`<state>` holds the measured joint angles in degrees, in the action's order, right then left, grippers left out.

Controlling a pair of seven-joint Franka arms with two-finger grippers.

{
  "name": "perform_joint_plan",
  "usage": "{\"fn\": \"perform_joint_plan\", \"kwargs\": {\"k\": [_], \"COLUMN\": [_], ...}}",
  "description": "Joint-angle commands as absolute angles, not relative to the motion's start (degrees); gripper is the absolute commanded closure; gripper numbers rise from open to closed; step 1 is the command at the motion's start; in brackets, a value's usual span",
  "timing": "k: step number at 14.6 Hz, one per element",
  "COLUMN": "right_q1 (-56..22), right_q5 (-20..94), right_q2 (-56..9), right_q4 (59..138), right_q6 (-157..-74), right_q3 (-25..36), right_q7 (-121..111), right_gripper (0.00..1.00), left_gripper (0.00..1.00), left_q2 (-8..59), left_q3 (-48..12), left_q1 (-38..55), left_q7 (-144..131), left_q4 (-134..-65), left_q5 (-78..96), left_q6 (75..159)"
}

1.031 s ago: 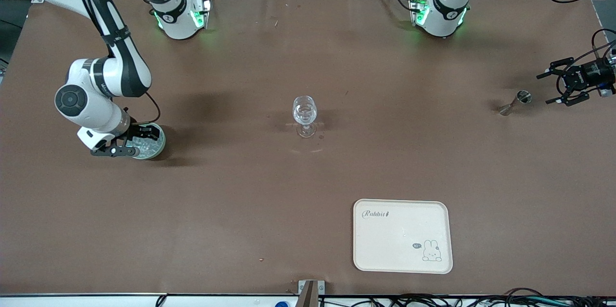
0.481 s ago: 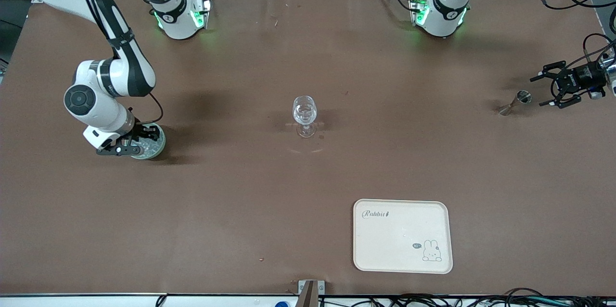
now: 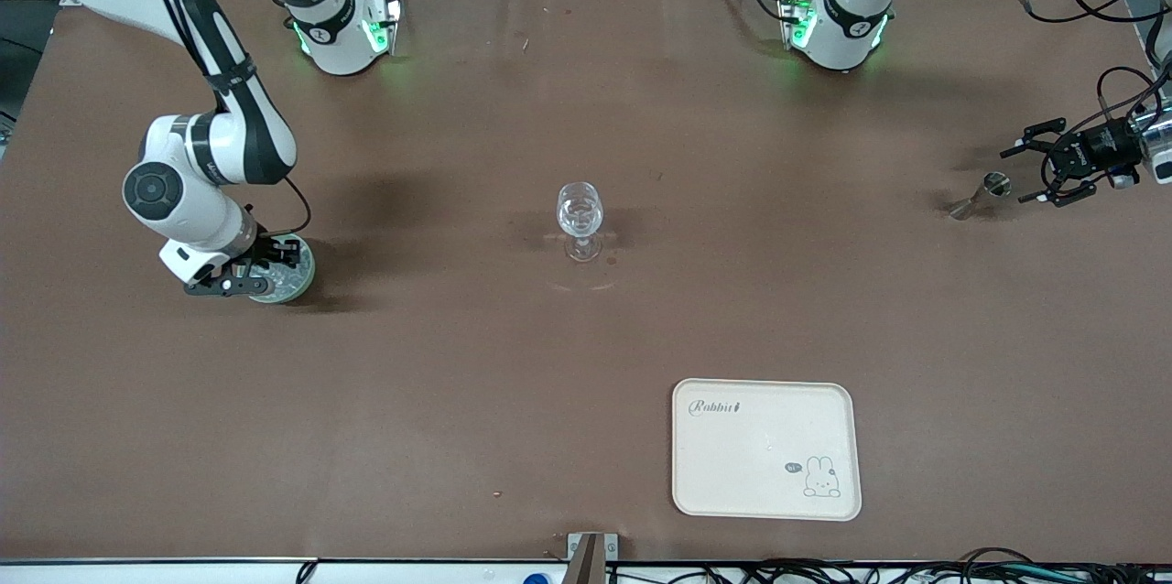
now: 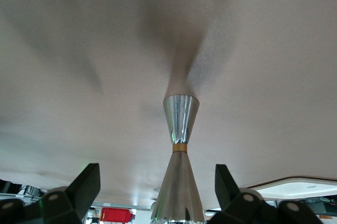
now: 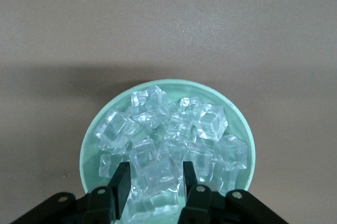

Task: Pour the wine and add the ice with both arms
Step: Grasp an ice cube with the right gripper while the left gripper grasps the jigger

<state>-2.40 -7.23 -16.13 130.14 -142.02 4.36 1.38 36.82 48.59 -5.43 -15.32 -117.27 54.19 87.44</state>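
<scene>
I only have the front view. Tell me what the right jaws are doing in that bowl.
Observer: The right gripper is closing its jaws over the ice cubes in the bowl.
Operator: Now report the left gripper.
Observer: The left gripper has its jaws open; the jigger stands upright, lined up with the gap, untouched.
Operator: Describe the jigger.
Observer: Steel hourglass, gold band at the waist.

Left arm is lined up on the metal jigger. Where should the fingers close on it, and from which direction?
Grip the jigger at its narrow waist with the gold band, where the two cones meet. It stands upright, so come in level from the left arm's end of the table, where the open left gripper already is, one finger each side.
</scene>
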Motion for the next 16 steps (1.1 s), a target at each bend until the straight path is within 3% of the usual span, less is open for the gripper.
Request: {"fn": "perform_joint_plan", "kwargs": {"k": [1, 4, 8, 12, 16], "right_q1": [-1.8, -1.3, -1.2, -1.3, -1.6], "right_q5": [-8.2, -8.2, -8.1, -8.1, -7.5], "right_q2": [-16.1, -16.4, -16.4, -16.4, -15.4], "right_q4": [130.8, 130.7, 130.7, 129.6, 121.8], "right_q6": [-143.1, -143.2, -143.4, -141.9, -127.0], "right_q3": [4.3, 4.3, 4.3, 4.2, 4.0], "right_q7": [1.0, 1.0, 1.3, 1.9, 2.1], "right_gripper": [0.53, 0.56, 0.74, 0.85, 0.88], "left_gripper": [0.04, 0.04, 0.09, 0.11, 0.11], "left_q2": [38.1, 38.6, 39.0, 40.1, 40.4], "left_q3": [49.2, 48.8, 47.5, 47.5, 46.1], "left_q1": [-6.1, -5.5, -5.4, -5.5, -5.4], "left_q7": [-13.9, -12.1, -11.3, -6.9, -6.9], "left_q4": [-118.7, -119.9, -120.3, -121.8, -122.2], "left_q5": [56.0, 59.4, 61.0, 63.3, 65.5], "left_q6": [86.3, 86.3, 86.4, 86.3, 86.4]}}
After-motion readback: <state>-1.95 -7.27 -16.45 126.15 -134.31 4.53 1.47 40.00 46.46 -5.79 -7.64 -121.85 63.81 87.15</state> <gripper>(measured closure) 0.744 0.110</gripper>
